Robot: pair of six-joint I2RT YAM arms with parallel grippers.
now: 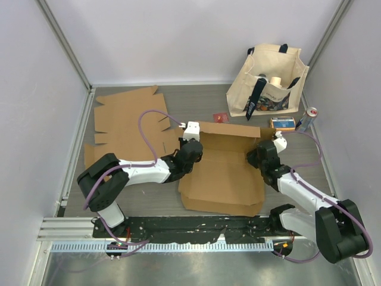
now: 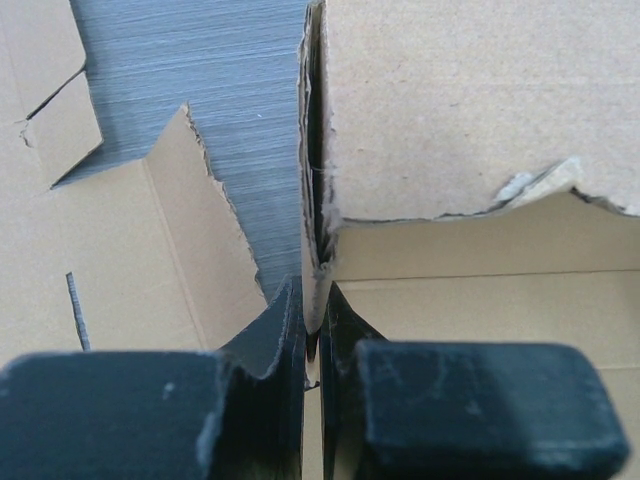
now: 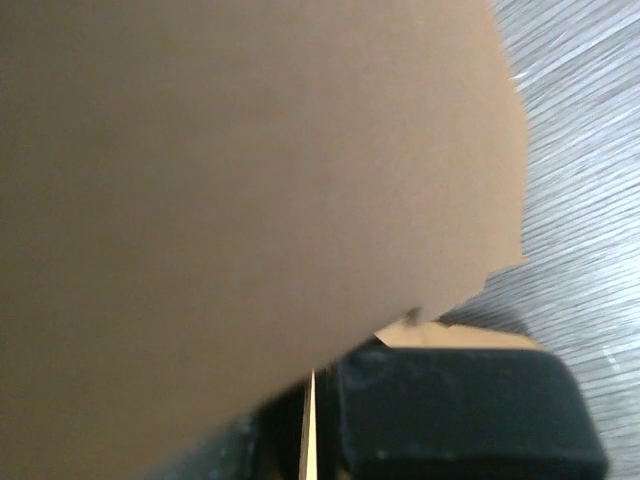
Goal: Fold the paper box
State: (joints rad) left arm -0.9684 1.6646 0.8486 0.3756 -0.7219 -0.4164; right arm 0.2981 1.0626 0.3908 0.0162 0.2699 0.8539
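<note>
I see the paper box (image 1: pixel 223 176) in the middle of the top view, lying open on the grey table (image 1: pixel 196 100) between the two arms, its rear wall standing up and its near panel flat towards the bottom of the frame. My left end effector (image 2: pixel 312 330) is at the box's left edge, and in the left wrist view its jaws are closed narrow on the raised left wall, the torn cardboard edge running up from between the fingers (image 2: pixel 268 335). My right end effector (image 3: pixel 312 410) is at the box's right edge. Its wrist view is mostly blurred brown cardboard, with a thin cardboard edge pinched between the dark pads (image 3: pixel 460 410). A flat cardboard sheet (image 1: pixel 128 119) lies at the upper left. At the upper right stands a cream tote bag (image 1: pixel 271 80), with a can (image 1: pixel 308 119) and a small carton (image 1: pixel 283 123) just below it.
</note>
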